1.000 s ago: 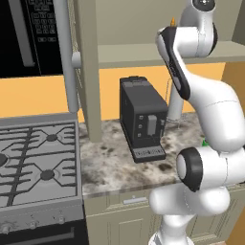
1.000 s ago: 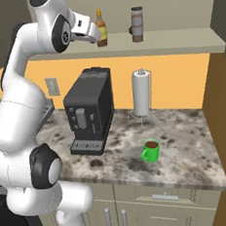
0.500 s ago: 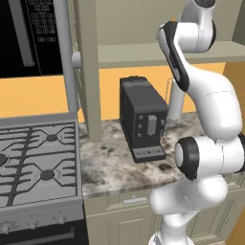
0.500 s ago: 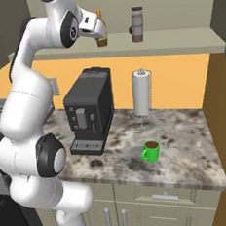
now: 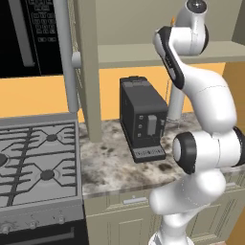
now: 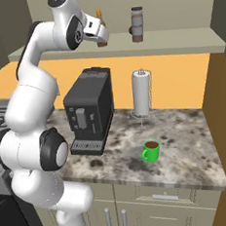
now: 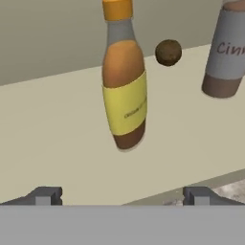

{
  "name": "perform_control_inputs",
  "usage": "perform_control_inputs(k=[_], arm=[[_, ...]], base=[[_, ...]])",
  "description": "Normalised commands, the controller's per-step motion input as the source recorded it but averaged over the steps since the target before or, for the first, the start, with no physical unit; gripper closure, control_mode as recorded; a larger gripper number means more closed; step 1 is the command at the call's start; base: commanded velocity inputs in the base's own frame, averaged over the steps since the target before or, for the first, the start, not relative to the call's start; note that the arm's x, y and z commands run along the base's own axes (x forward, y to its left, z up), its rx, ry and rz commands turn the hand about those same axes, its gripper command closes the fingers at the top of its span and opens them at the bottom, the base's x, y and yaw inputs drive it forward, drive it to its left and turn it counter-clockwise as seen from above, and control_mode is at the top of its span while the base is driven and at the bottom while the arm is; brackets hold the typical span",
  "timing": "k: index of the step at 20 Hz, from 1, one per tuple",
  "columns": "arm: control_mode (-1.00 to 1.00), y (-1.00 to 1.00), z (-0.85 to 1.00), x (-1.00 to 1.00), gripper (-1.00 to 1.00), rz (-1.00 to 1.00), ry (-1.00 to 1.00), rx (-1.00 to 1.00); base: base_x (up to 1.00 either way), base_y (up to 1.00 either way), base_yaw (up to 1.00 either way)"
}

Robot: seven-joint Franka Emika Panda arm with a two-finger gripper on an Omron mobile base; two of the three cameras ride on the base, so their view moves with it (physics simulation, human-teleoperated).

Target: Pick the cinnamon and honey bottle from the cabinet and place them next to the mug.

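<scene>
- Gripper (image 7: 122,194): raised to shelf height in front of the cabinet (image 6: 176,42); jaws spread wide, nothing between them. In the hand view the two finger tips (image 7: 44,195) stand at either side of the lower edge, clear of all items.
- Honey bottle (image 7: 123,81): upright on the cabinet shelf, near its front edge, directly ahead of the gripper and centred between the tips, not touched. Amber body, yellow label, orange cap. In the right base view it is partly hidden behind the hand (image 6: 100,30).
- Cinnamon (image 6: 137,24): upright on the same shelf, further along it from the honey bottle and well apart from the gripper; brownish-grey body, dark lid.
- Small brown ball (image 7: 168,52): on the shelf behind and between the bottle and the cinnamon, toward the back wall.
- Mug (image 6: 151,151): green, upright on the counter (image 6: 192,151), toward its front edge, apart from the other items there.
- Coffee machine (image 6: 89,110): black, on the counter toward its stove end, below the shelf.
- Paper towel roll (image 6: 142,92): upright on its stand at the counter's back edge, behind the mug.
- Stove (image 5: 36,160): adjoins the counter's end beside the coffee machine.
</scene>
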Motion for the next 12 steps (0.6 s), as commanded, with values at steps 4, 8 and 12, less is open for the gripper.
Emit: perform_control_inputs(k=[4,8,12], arm=[[-1.0,0.0,0.01,0.24,-1.0,0.0,-0.02,0.0],[-1.0,0.0,0.08,0.13,-1.0,-0.02,-0.04,0.0],[-1.0,-0.12,0.02,0.0,-1.0,-0.05,-0.03,0.0]], base=[[0.0,0.0,0.0],[0.0,0.0,0.0],[0.0,0.0,0.0]])
